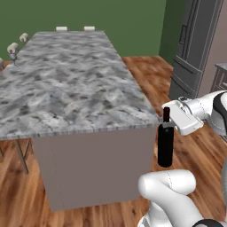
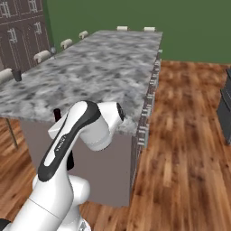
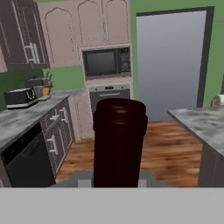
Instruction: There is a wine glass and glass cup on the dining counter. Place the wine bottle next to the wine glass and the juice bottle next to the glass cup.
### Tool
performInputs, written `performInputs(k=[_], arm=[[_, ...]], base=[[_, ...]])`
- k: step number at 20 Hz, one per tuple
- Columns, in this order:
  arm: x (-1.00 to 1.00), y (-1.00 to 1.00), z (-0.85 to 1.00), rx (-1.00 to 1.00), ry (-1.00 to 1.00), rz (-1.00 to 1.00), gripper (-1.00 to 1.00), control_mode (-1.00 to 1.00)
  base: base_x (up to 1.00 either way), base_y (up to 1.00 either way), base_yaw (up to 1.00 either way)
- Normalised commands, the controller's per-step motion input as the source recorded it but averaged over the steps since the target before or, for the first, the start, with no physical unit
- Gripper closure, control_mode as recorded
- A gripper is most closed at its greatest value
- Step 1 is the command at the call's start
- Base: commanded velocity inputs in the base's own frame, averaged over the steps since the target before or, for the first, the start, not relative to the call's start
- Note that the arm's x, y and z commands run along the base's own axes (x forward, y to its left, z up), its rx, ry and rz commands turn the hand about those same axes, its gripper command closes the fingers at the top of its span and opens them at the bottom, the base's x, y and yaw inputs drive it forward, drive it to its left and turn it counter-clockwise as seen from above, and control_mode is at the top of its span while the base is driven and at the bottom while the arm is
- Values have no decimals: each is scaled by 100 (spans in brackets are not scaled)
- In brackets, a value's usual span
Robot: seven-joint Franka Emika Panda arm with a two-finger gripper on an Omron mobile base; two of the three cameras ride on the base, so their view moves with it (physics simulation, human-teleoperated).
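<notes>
**Wine bottle held upright off the counter's near corner**

Left base view: the arm reaches in from the right, gripper pinching the neck of the wine bottle, which hangs upright in the air beside the dining counter; body nearly black, top dark red.

Right base view: the arm's elbow hides most of the bottle.

Hand view: the dark red top looms close.

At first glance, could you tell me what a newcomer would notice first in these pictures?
The wine bottle stands out: it hangs upright by its neck in the shut tool, off the near corner of the dining counter and above the wood floor. Far off at the counter's left edge stands the tiny wine glass. In the hand view the bottle's dark red top looms close.
</notes>
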Motion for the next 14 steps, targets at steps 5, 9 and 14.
performInputs(k=[5,9,14], arm=[[0,0,0,0,0,0,100,100],[0,0,0,0,0,0,100,100],[0,0,0,0,0,0,100,100]], base=[[35,70,-21],[36,71,-20],[36,71,-20]])
